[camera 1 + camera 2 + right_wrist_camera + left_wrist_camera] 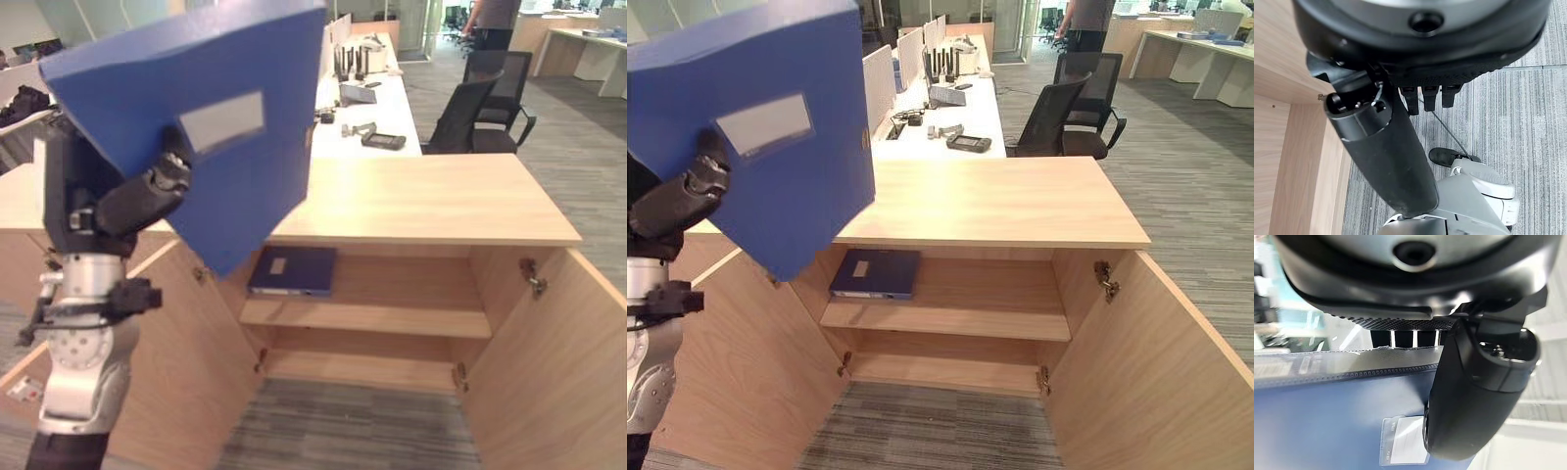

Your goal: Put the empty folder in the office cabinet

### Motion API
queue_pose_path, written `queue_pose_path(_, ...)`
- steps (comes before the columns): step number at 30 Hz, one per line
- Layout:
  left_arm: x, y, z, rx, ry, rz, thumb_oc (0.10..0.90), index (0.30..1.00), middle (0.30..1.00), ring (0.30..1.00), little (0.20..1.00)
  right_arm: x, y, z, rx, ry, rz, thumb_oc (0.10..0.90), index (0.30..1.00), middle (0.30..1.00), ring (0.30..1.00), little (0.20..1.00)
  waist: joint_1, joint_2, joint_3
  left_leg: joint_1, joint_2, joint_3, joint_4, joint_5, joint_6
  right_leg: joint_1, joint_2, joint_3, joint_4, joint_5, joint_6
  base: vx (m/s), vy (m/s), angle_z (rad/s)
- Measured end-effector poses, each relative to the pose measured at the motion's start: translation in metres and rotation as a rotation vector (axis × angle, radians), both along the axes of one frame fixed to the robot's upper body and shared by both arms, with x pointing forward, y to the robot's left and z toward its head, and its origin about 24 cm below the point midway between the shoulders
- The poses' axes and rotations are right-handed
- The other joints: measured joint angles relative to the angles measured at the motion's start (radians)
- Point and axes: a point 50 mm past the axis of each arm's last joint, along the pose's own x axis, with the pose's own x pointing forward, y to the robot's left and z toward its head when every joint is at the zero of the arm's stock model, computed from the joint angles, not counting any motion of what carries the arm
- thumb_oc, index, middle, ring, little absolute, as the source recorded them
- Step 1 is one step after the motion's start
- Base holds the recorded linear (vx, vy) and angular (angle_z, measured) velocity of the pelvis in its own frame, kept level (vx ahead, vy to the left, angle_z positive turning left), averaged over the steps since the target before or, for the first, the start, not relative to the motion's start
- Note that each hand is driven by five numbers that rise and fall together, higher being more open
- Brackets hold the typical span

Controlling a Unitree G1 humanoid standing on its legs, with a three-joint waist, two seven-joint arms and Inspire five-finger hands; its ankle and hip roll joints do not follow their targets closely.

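Two doors stand open on the wooden cabinet (441,201), set on grey carpet in an office with white desks (367,108) and black chairs (480,108) behind. At left, the left hand (147,196) grasps the blue folder (216,117), raised above the cabinet; its top edge is cut off. Another folder (877,272) lies on the shelf. The right hand (1386,147) hangs relaxed, holding nothing, over carpet.
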Motion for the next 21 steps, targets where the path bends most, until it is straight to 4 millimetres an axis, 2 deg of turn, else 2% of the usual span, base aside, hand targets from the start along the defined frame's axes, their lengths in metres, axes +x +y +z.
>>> queue_pose_path(6, -0.006, 0.005, -0.009, 0.004, 0.061, -0.081, 0.400, 0.300, 0.300, 0.300, 0.300, 0.002, 0.001, 0.000, 0.016, -0.008, 0.013, 0.800, 0.900, 0.900, 0.900, 0.900, 0.021, -0.003, 0.001, 0.004, -0.002, 0.000, 0.000, 0.003, -0.005, 0.001, -0.001, 0.002, 0.000, 0.003, -0.005, 0.00, 0.002, 0.00)
queue_pose_path(11, -0.004, 0.006, -0.004, 0.050, 0.108, -0.174, 0.400, 0.300, 0.300, 0.300, 0.300, 0.011, 0.002, 0.002, 0.032, -0.043, 0.041, 0.800, 0.900, 0.900, 0.900, 0.900, 0.023, -0.007, 0.003, 0.004, -0.001, 0.000, 0.000, 0.003, -0.006, 0.001, 0.000, -0.001, 0.000, 0.003, -0.004, -0.01, 0.004, 0.00)
queue_pose_path(17, -0.001, -0.005, 0.009, 0.273, 0.250, -0.442, 0.400, 0.300, 0.300, 0.300, 0.300, 0.037, 0.011, 0.004, 0.095, -0.121, 0.090, 0.800, 0.900, 0.900, 0.900, 0.900, 0.038, -0.006, 0.004, 0.004, -0.001, 0.005, 0.000, 0.004, -0.007, 0.002, 0.000, 0.003, 0.000, 0.000, 0.001, 0.00, 0.002, -0.01)
queue_pose_path(21, 0.000, -0.015, 0.003, 0.343, 0.329, -0.536, 0.400, 0.300, 0.300, 0.300, 0.300, 0.048, 0.018, 0.006, 0.117, -0.156, 0.127, 0.800, 0.900, 0.900, 0.900, 0.900, 0.044, -0.002, 0.004, 0.005, -0.002, 0.005, 0.000, 0.004, -0.007, 0.002, 0.000, 0.003, 0.000, 0.001, 0.001, 0.00, 0.000, 0.00)
